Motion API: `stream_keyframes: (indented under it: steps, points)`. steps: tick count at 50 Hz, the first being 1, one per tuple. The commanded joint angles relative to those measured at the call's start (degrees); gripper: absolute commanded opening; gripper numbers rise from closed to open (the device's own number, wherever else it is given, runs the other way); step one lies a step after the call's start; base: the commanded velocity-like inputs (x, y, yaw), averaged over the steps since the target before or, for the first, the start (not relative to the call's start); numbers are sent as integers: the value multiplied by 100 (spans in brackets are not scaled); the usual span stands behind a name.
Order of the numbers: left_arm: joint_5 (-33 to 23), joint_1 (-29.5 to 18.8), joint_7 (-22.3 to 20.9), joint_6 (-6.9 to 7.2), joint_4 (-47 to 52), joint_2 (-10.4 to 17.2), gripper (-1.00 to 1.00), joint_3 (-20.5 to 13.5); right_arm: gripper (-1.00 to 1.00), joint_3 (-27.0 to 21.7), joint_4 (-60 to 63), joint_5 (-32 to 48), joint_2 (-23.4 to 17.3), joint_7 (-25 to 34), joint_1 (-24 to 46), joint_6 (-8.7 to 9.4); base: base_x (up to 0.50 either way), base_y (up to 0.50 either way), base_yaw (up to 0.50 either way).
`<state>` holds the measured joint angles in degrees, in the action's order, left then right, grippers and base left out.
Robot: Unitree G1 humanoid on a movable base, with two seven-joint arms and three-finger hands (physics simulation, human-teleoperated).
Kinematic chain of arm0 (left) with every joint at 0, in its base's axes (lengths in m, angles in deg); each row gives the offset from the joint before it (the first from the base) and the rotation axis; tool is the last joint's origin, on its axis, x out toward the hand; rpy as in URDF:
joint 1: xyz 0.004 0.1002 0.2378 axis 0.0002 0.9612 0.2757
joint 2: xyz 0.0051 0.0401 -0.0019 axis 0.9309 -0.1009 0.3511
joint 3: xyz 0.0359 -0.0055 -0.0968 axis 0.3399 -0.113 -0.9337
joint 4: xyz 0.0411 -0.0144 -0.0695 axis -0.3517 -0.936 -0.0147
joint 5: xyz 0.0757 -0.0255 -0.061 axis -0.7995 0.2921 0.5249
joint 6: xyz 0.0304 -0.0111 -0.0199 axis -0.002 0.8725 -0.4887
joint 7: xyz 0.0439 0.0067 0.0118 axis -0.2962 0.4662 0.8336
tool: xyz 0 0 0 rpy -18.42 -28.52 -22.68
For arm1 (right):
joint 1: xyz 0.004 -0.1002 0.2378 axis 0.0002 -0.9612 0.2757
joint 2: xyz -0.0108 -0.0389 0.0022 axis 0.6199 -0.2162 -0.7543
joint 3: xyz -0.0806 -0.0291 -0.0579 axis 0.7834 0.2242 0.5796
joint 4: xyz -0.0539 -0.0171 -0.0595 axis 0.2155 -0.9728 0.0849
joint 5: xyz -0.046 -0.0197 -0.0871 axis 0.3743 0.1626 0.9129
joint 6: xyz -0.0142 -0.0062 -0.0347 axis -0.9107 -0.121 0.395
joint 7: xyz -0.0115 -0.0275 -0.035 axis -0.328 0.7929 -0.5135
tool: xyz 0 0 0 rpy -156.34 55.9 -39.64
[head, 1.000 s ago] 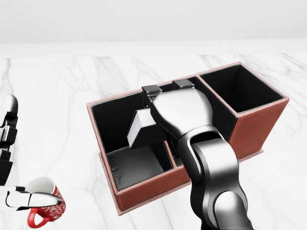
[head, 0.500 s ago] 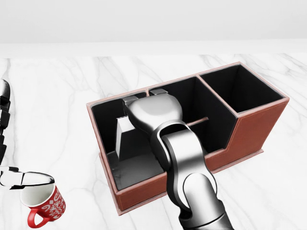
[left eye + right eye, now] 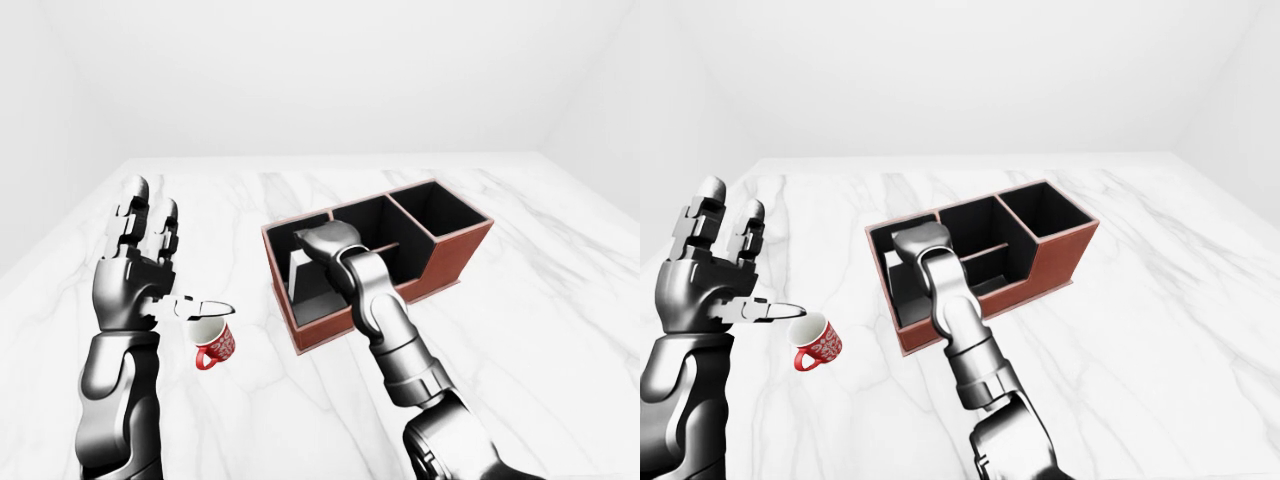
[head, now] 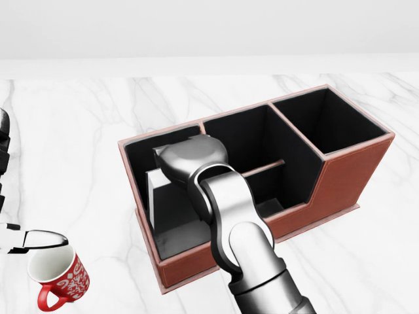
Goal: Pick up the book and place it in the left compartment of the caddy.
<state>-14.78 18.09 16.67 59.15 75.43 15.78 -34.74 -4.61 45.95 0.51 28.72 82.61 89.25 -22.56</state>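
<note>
**Right hand lowers book into left compartment**

The silver right hand [image 4: 191, 159] reaches into the red-brown leather caddy [image 4: 347, 173], gripping the grey upright book [image 4: 158, 196] inside its left compartment. Release best comes once the book rests squarely. The left hand [image 3: 140, 262] hovers spread above the red patterned mug [image 3: 213, 343].

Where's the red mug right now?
The red mug stands on the marble table at the head view's bottom left, left of the caddy, just under the left hand.

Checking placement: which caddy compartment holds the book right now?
The left compartment, at the head view's left end of the caddy. The book stands there under the right hand; the other compartments show only dark lining.
</note>
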Motion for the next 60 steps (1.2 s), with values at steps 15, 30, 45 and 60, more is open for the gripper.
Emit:
stream_keyframes:
  steps: [15, 30, 45, 60]
  points:
    - [22, -77, 22, 0, -129, 50, 100, -5, -100, -74, -837, 11, -49, 0, 442, 0, 0, 0, 0]
    - [21, -55, -1, 0, -243, 56, 100, -19, -100, -97, -1774, -177, -28, -542, 747, 0, 0, 0, 0]
    - [14, -51, -22, 0, -389, 62, 100, -19, -100, -115, -2692, -364, -63, -1484, 1124, 0, 0, 0, 0]
    - [-3, -30, -34, 0, -432, 51, 100, -6, -100, -93, -3471, -489, -97, -2069, 1332, 0, 0, 0, 0]
